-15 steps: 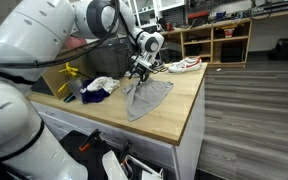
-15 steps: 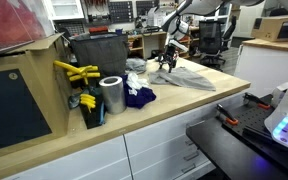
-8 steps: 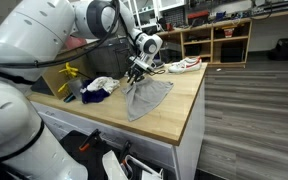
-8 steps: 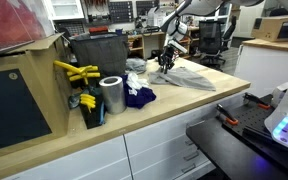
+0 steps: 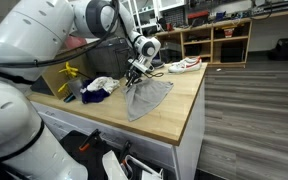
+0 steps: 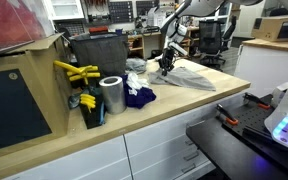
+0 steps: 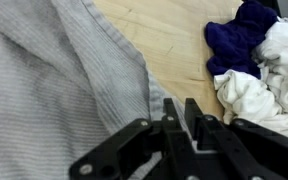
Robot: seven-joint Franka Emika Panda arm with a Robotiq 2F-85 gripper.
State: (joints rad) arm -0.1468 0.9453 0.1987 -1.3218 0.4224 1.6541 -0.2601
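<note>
Grey cloth [image 5: 149, 98] lies spread, unlifted; gripper [image 7: 181, 108] at its edge nearest the blue rag [image 7: 239, 35], fingers nearly pressed together, pinch on the fabric unconfirmed.

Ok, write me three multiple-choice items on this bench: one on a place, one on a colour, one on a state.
1. The grey cloth lies: A on the floor; B on the wooden worktop; C in a shelf.
2. The crumpled rag by the white rag is: A dark blue; B red; C green.
3. The claw is: A wide open; B out of view; C closed on the grey cloth's edge.
Answers: B, an exterior view shows it spread there; A, the wrist view shows navy fabric against the white; C, its fingers sit together at the cloth's fold.
</note>
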